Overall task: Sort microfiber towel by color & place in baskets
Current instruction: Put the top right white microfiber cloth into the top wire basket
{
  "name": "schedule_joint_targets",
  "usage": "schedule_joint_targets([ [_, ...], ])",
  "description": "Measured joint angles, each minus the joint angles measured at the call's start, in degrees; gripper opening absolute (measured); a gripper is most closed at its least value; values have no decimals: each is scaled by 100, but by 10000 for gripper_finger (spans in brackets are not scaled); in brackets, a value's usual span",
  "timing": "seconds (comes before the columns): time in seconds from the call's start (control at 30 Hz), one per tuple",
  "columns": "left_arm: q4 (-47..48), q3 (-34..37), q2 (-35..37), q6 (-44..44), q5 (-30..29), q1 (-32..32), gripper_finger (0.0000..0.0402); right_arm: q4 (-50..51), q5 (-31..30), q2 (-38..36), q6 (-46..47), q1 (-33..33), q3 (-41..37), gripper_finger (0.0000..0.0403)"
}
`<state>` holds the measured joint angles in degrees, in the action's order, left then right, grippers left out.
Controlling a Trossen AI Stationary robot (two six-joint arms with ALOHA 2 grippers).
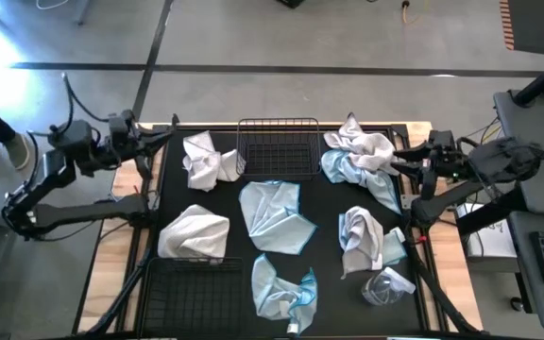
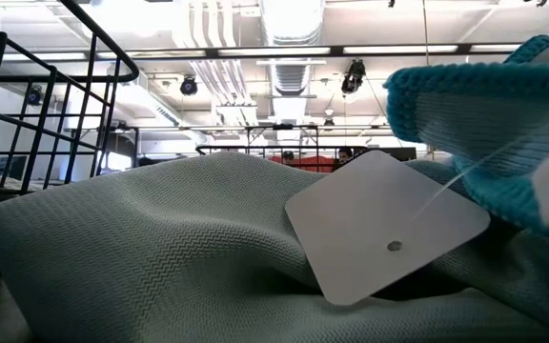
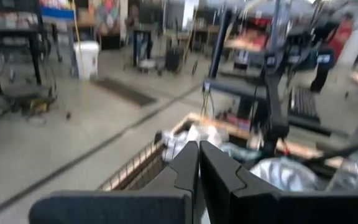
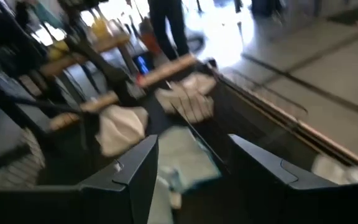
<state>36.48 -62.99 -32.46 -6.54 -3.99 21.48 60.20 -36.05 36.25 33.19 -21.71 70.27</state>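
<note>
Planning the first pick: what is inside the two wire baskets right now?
In the high view the far basket shows only bare mesh. The near basket also looks empty, though its lower part runs out of frame. A white towel lies just beyond its far rim, outside it.

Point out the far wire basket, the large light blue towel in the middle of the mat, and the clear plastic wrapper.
Far basket (image 1: 279,151): high view, on its mesh floor.
Light blue towel (image 1: 274,215): high view, on its spread middle.
Clear plastic wrapper (image 1: 385,286): high view, on its crumpled centre.

left gripper (image 3: 198,163) closed | basket (image 3: 135,168) ahead | white towel (image 3: 194,138) beyond
</note>
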Motion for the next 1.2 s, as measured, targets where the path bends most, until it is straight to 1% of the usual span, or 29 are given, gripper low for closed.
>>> schedule_joint_targets([
  [0.13, 730, -549, -354, -9, 0, 1, 0, 1264, 2, 361, 642, 0, 481, 182],
  [0.23, 1020, -809, -544, -3, -43, 0, 0, 2144, 19, 561, 1226, 0, 719, 182],
  [0.37, 1302, -902, -690, 4, -502, 0, 0, 2843, 52, 691, 1800, 0, 812, 182],
  [0.5, 1349, -704, -719, 7, -985, 0, 0, 2978, 42, 706, 2009, 0, 772, 182],
  [0.73, 1344, -305, -692, -43, -1164, 0, 0, 2984, -164, 715, 2196, 0, 635, 182],
  [0.9, 1339, -130, -662, -162, -1671, 1, 0, 2987, -449, 763, 2249, 1, 433, 182],
  [1.07, 1305, -112, -657, -147, -1716, 2, 0, 2980, -798, 887, 2379, 13, 353, 182],
  [1.2, 1305, -112, -651, -102, -1714, 2, 0, 2980, -1073, 940, 2493, 211, 333, 182],
])
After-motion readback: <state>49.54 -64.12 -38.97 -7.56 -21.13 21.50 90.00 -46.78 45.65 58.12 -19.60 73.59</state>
